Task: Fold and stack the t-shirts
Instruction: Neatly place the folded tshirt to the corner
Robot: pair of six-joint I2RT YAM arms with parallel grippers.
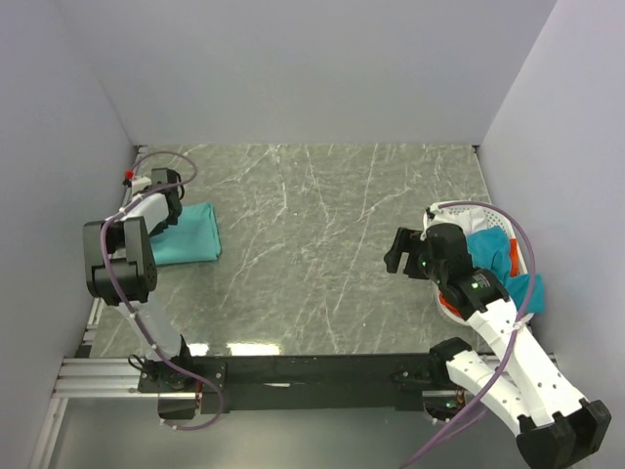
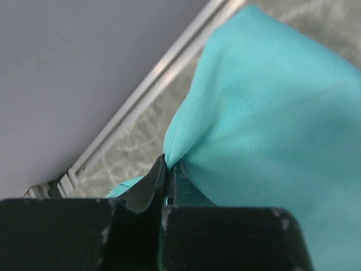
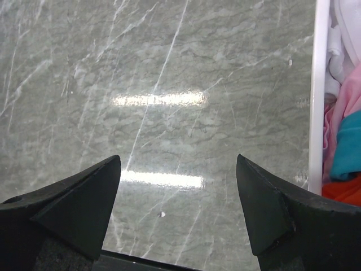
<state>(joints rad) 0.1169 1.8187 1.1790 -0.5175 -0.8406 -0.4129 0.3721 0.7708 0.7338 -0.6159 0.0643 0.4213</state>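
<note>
Teal-green t-shirt [image 1: 190, 236] sits at 9 o'clock on table [image 1: 322, 244], close to left wall, looks folded compact. Left gripper [image 2: 168, 165] clamped tight on cloth edge, small peak of fabric lifted. Right gripper [image 3: 177, 164] jaws wide, empty, over bare marble. Basket [image 3: 315, 84] at its 3 o'clock, other shirts [image 3: 350, 148] inside. Likely final tidy: lower edge flat, square corners, let go without dragging fold open.
</note>
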